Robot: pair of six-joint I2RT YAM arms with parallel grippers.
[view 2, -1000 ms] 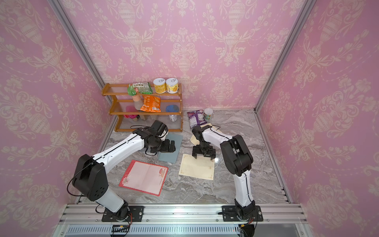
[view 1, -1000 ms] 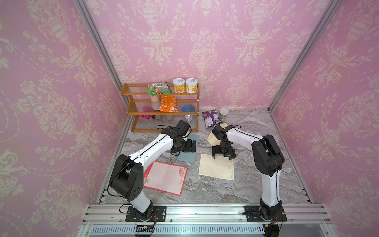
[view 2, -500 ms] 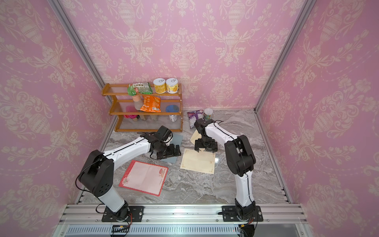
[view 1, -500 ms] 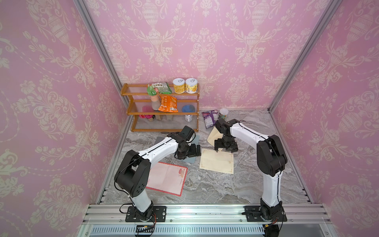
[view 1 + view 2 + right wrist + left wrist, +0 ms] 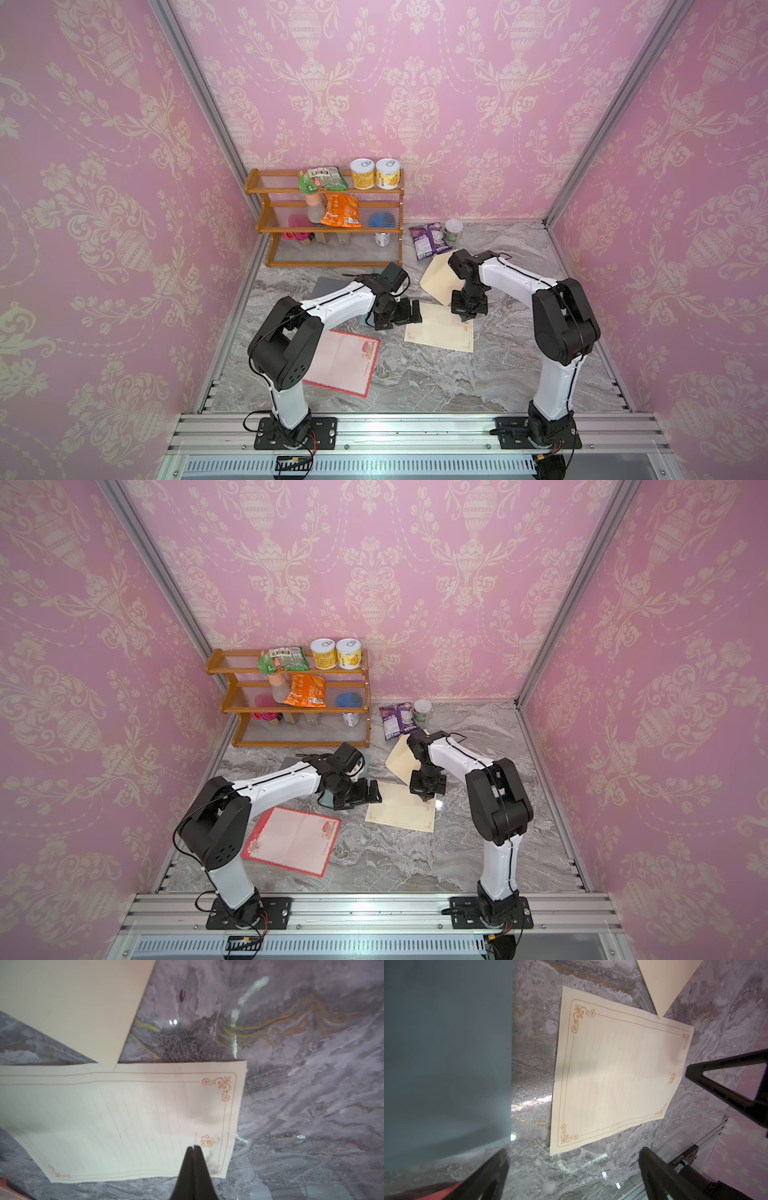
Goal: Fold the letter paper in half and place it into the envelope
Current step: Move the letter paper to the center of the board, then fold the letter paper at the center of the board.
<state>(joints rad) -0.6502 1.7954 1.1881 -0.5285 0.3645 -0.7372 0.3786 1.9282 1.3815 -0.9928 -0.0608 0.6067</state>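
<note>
While the right gripper (image 5: 464, 318), jaws pinched together, is still above the letter paper (image 5: 436, 334) mid-frame, the left gripper (image 5: 414, 313) hovers wide open beside it.

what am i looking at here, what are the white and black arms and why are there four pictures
Two robot arms are bolted to a rail at the front of a marble table. Two pictures look down on the whole scene; the other two come from a camera on each arm's wrist. On the table lie a cream letter paper, a cream envelope behind it, a red-edged sheet and a grey-blue sheet. A shelf of snacks stands at the back. The left gripper is open and empty. The right gripper is closed on nothing, its tip over the letter paper's edge.
</note>
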